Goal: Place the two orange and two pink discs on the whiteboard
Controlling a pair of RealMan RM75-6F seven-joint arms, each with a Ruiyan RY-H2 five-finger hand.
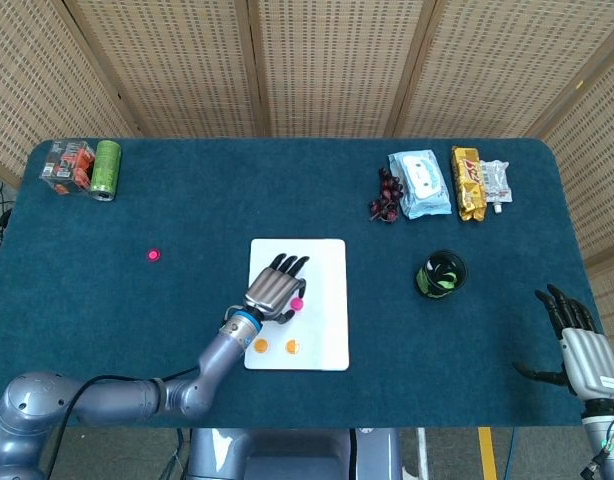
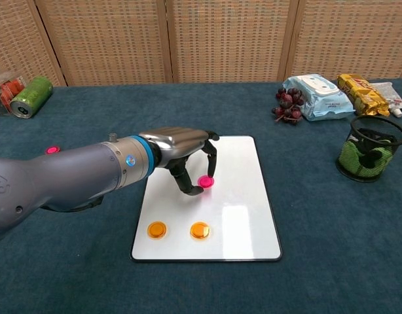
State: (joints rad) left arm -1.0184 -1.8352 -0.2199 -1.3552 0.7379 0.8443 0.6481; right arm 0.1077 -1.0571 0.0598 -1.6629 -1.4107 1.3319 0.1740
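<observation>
We hold one pink disc [image 2: 205, 181] pinched between the fingertips of the left hand [image 2: 182, 152], which is positioned over the middle of the whiteboard [image 2: 234, 196]; whether the disc already touches the board cannot be determined from either view. To complete this step well, we judge that the hand should lower until the disc lies flat on the white face, then part the fingertips only slightly and lift straight up, so that the disc is not dragged or flipped. We should keep the placement clear of the two orange discs, one [image 2: 156, 229] at the near left and one [image 2: 200, 229] just to its right, both already lying on the near part of the whiteboard. The second pink disc [image 2: 52, 150] lies on the blue surface [image 1: 107, 260] well to the left of the board and is not yet placed. The right hand [image 1: 579, 350] rests at the near right edge of the surface, fingers spread, holding nothing. As for containers, a black mesh cup [image 2: 371, 154] stands to the right of the board with something green inside; its exact nature cannot be determined. At the far left, a clear box [image 1: 67, 164] holds red items beside a green can [image 1: 106, 168] lying on its side.
</observation>
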